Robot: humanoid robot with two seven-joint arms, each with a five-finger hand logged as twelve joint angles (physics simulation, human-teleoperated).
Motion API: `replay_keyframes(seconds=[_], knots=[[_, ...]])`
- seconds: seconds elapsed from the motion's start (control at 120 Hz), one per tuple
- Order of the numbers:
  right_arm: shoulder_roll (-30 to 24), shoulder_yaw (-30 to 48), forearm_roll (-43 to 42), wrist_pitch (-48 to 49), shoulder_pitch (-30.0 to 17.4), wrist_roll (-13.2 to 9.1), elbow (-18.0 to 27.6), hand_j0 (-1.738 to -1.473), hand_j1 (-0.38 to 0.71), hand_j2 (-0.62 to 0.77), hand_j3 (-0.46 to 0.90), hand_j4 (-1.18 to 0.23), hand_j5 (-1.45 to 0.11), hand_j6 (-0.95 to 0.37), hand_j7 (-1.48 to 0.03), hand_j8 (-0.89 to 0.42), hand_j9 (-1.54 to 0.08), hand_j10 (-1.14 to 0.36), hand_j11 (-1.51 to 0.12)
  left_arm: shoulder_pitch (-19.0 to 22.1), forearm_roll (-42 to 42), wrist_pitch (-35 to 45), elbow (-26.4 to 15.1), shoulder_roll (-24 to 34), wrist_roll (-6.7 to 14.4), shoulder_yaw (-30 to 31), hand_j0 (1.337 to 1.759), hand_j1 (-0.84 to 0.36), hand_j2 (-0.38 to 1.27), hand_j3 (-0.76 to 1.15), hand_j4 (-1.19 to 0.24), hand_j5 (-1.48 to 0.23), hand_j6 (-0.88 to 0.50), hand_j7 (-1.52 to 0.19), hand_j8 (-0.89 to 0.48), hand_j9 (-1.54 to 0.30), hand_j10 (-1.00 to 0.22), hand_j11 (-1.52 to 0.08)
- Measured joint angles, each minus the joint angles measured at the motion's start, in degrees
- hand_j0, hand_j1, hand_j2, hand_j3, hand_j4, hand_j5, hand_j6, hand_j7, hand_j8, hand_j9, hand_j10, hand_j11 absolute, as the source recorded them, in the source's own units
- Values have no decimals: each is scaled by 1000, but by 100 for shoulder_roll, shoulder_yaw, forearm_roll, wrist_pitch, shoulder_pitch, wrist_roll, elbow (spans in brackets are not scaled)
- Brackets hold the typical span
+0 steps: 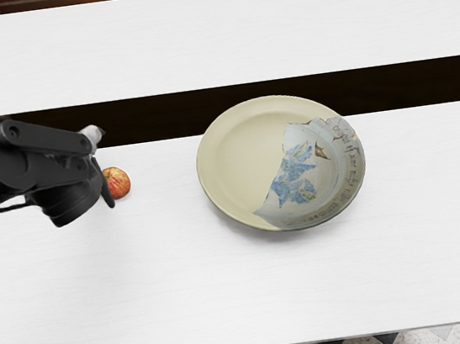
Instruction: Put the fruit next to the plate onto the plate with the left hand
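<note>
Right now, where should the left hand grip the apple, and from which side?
Take the apple across its widest middle, coming from its left and above, where the left hand is. It is small and round, so any two opposite sides should serve, and it lies free on the table, apart from the plate.

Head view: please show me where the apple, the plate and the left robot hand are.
apple point(119, 183), head view, on its red skin
plate point(240, 154), head view, on its bare cream inside
left robot hand point(69, 186), head view, on its dark middle
</note>
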Motion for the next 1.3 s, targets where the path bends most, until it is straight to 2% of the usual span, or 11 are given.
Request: replay_keyframes(seconds=[0.333, 0.758, 1.3], knots=[[0, -1, 0, 0, 0, 0, 0, -1658, -349, 0, 0, 0, 0, -1, 0, 0, 0, 0, 0, 140, -21, 177, 91, -306, 0, -27, 1658, 107, 41, 0, -202, -262, -203, -262, -203, -262, -202, -262], [0, -2, -3, 0, 0, 0, 0, -1658, -349, 0, 0, 0, 0, -1, 0, 0, 0, 0, 0, 110, -44, 181, -39, -295, 6, -46, 1658, 18, 56, 0, -277, -360, -277, -360, -277, -360, -277, -360], [0, -1, -1, 0, 0, 0, 0, -1658, -349, 0, 0, 0, 0, -1, 0, 0, 0, 0, 0, 131, -48, 178, -45, -275, 19, -13, 1657, -235, 133, 0, -494, -654, -495, -654, -495, -654, -495, -653]])
